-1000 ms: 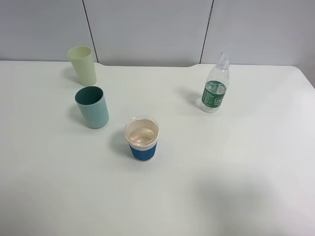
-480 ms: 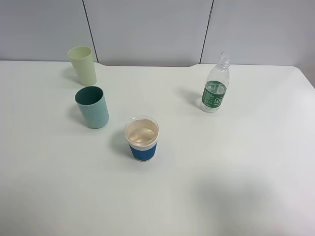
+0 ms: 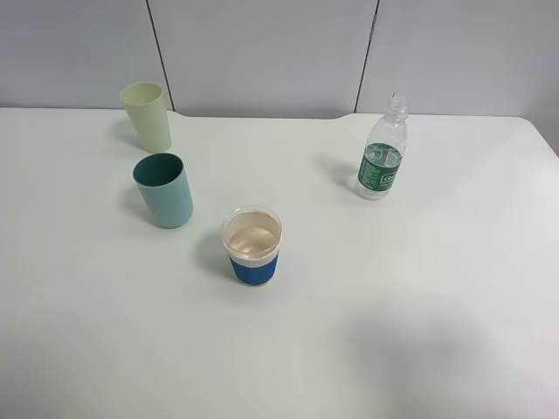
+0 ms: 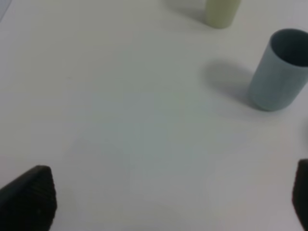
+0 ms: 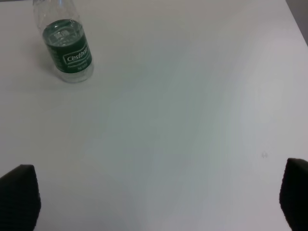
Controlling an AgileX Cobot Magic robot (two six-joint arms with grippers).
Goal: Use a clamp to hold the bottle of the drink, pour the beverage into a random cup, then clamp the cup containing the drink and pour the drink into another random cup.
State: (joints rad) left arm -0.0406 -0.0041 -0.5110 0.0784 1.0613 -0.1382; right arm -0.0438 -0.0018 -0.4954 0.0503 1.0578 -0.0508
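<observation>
The clear bottle (image 3: 383, 150) with a green label stands upright at the back right of the white table, uncapped, holding clear liquid; it also shows in the right wrist view as the bottle (image 5: 66, 50). A light teal tumbler (image 3: 163, 189) stands upright on the left, seen too in the left wrist view as the tumbler (image 4: 279, 69). The blue-banded cup (image 3: 253, 245) with pale liquid inside stands near the middle. Neither arm appears in the high view. My left gripper (image 4: 168, 197) is open over bare table, as is my right gripper (image 5: 156, 197), both well short of the objects.
A pale yellow-green tumbler (image 3: 147, 115) stands behind the teal one, near the table's (image 3: 419, 288) far edge; it shows at the rim of the left wrist view as the tumbler (image 4: 221, 12). A grey panelled wall (image 3: 262, 52) runs behind.
</observation>
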